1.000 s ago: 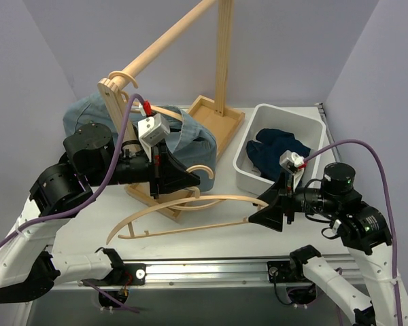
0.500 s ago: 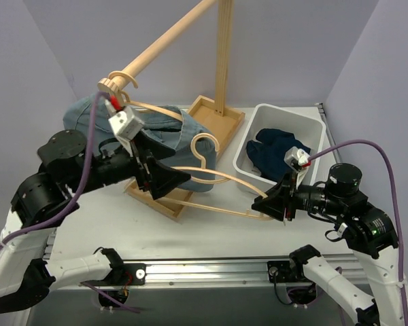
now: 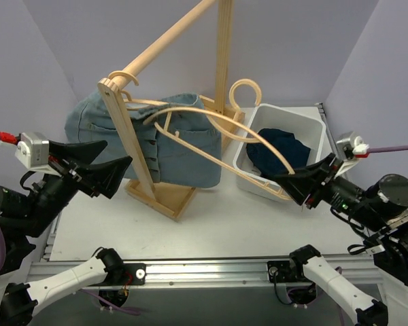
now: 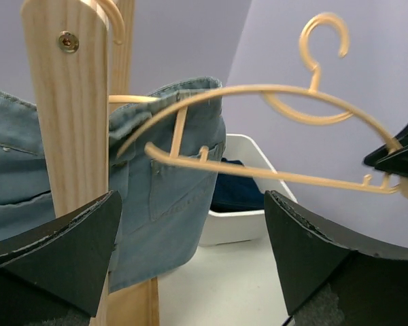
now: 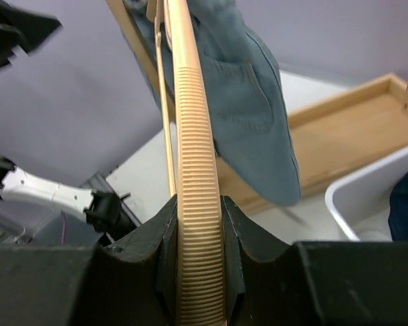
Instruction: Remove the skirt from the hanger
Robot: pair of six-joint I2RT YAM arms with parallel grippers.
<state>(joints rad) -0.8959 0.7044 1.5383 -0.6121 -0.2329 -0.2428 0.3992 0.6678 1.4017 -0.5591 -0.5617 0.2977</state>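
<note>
The denim skirt (image 3: 177,146) hangs from a hanger on the rack; another pale wooden hanger (image 3: 217,125) is empty, held up in the air beside the rack post. My right gripper (image 3: 285,189) is shut on the hanger's ribbed right end (image 5: 198,170), with both fingers (image 5: 234,231) pressed to it. In the right wrist view the skirt (image 5: 251,115) droops past the far end. My left gripper (image 3: 119,151) is open and empty, left of the post and apart from the skirt. Its wrist view looks between its fingers at the skirt (image 4: 170,190) and hanger (image 4: 272,92).
A wooden rack stands mid-table: a post (image 3: 126,136) on a flat base (image 3: 163,197), a slanted rod, and a tall upright in a tray base (image 3: 224,129). A white bin (image 3: 306,122) at right holds a dark blue garment (image 3: 279,146).
My left gripper opened and drew back to the left. My right gripper kept hold of the hanger's end and raised it, while the skirt still hangs on the rack.
</note>
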